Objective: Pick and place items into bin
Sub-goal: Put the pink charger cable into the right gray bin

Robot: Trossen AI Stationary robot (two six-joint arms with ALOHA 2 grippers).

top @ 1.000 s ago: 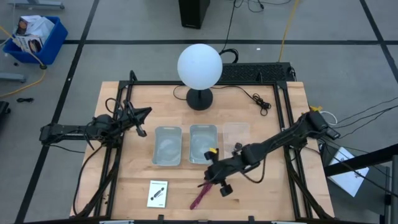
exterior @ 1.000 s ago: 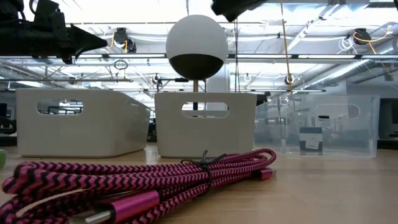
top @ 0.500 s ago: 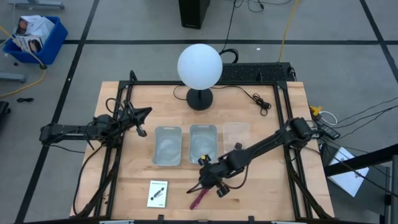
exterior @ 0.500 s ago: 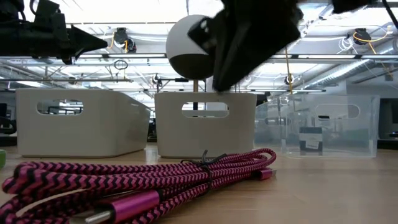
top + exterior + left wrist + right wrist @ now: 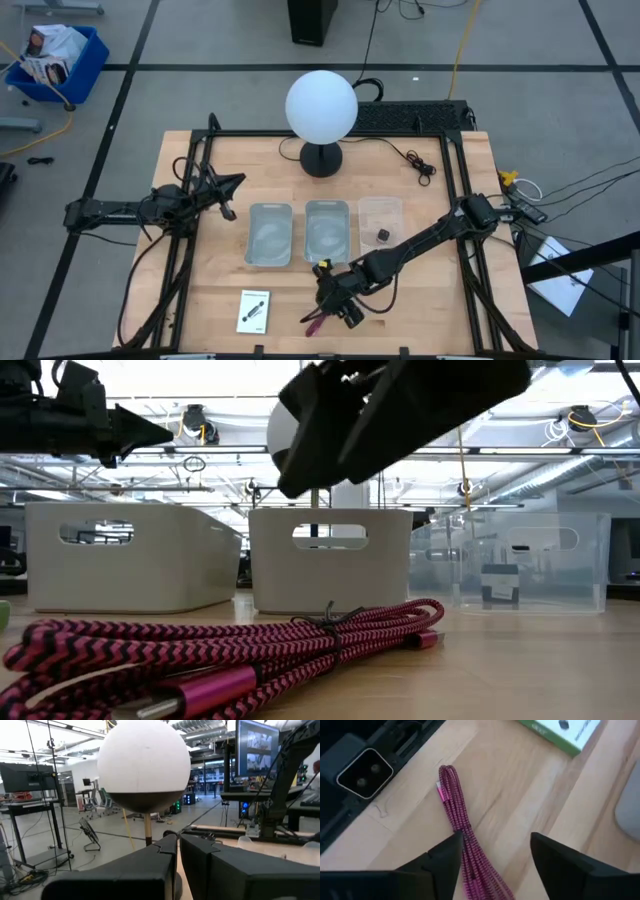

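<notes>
The dark red cord bundle [image 5: 316,320] lies flat on the wooden table near its front edge, also in the low view [image 5: 230,645]. My right gripper [image 5: 325,303] hovers open just above it. In the right wrist view [image 5: 495,842] the cord [image 5: 460,820] runs under one finger, apart from it. The white card [image 5: 255,310] lies flat to the cord's left. The tiny black cube [image 5: 383,235] sits inside the clear bin [image 5: 380,212]. My left gripper [image 5: 228,190] waits shut over the table's left side [image 5: 177,847].
Two grey bins [image 5: 270,235] [image 5: 327,230] stand side by side at the table's middle, left of the clear bin. A white globe lamp [image 5: 321,108] stands at the far edge with a black cable [image 5: 410,160] beside it. Dark frame rails [image 5: 180,270] run along both sides.
My right gripper has gone toward the table's near edge and a little to the left, coming down over the cord bundle. In the low view it has dropped in from above. The cord and card have stayed where they were.
</notes>
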